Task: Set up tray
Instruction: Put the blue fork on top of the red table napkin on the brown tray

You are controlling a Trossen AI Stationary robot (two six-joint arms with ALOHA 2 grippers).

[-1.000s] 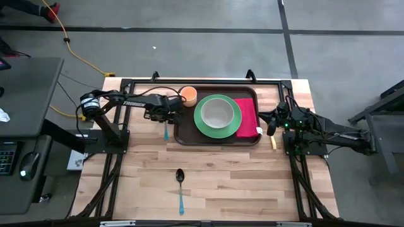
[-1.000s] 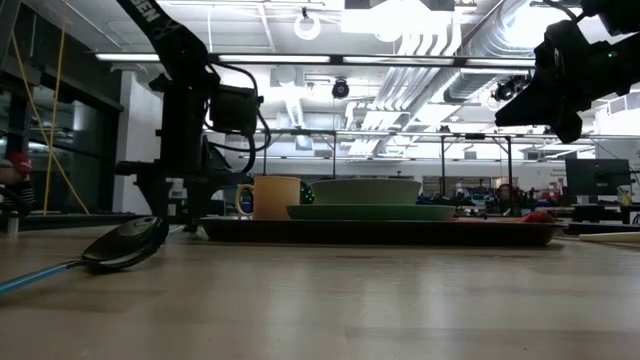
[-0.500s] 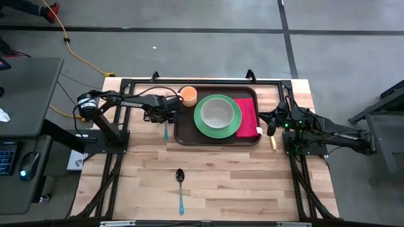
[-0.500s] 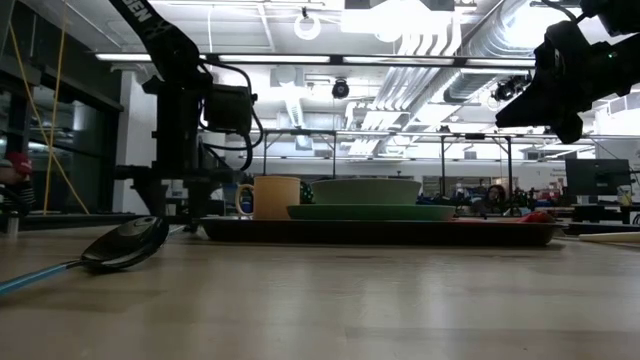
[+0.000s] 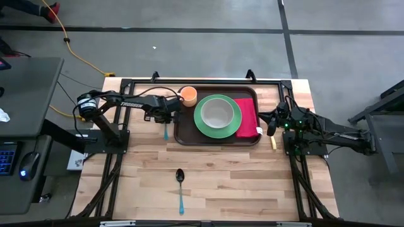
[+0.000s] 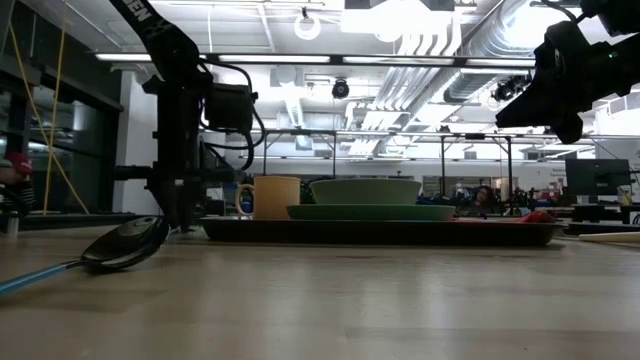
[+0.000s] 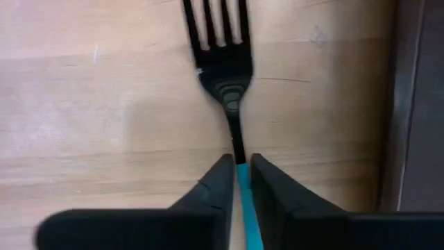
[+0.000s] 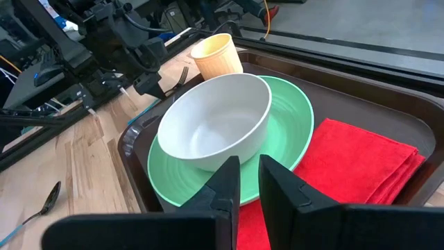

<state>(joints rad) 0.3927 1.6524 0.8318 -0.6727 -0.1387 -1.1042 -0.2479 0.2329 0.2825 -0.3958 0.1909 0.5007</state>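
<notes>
1. The tray lay at the far middle of the table, its long axis running left to right. It already carried a green plate with a white bowl, a red napkin and an orange cup.

2. The left gripper was down at the table just off the tray's left edge, fingers pinched on the blue handle of a fork. The fork's long axis ran in line with the fingers, tines pointing away from the wrist, and the fork appeared to lie flat on the wood, though whether it had lifted at all could not be told.

3. The tray's rim ran parallel to the fork, just beside it, so the carry would be a short sideways shift toward the tray, and the left arm was plainly the nearer one.

4. The right gripper hung above the tray's right rim, just right of the napkin, fingers nearly together and holding nothing.

5. A spoon with a blue handle lay well apart, nearer the front edge, and was probably the next item.
</notes>
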